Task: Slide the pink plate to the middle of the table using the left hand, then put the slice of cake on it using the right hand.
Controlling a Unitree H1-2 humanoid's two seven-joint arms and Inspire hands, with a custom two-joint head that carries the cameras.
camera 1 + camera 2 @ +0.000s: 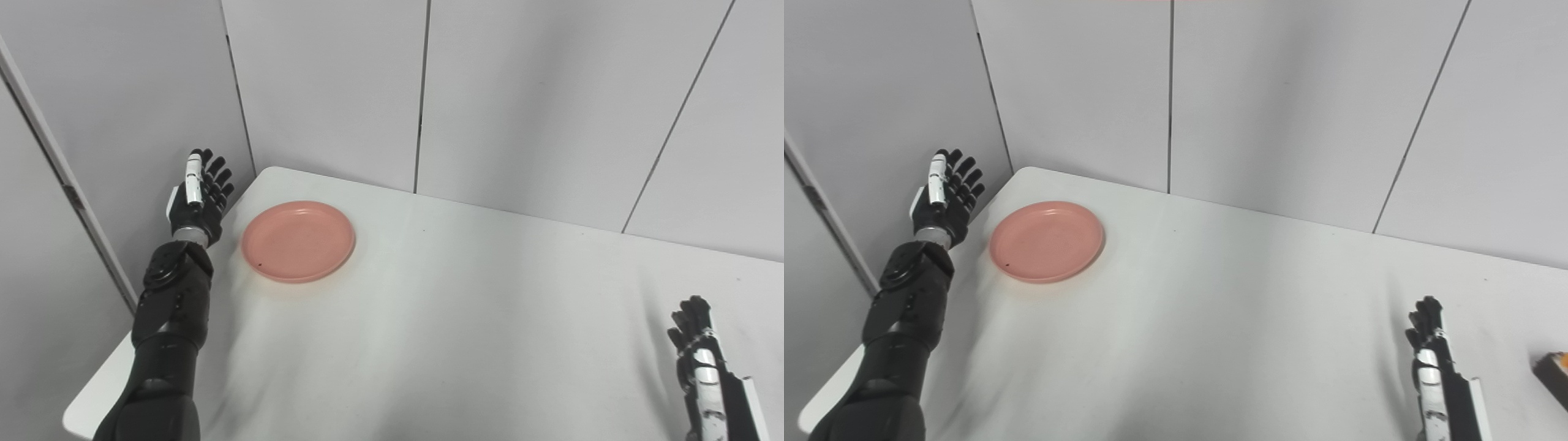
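The pink plate point(298, 241) lies empty on the white table point(465, 318), near its far left corner. My left hand point(199, 196) is raised beside the table's left edge, just left of the plate and apart from it, open with fingers spread. My right hand point(1430, 349) rests low at the front right, fingers straight and holding nothing. A brown slice of cake point(1554, 375) with an orange top shows only at the right border of the right eye view, to the right of my right hand; it is mostly cut off.
Grey wall panels point(520, 98) stand close behind the table and along its left side point(116, 122). The table's left edge runs under my left forearm point(171, 318).
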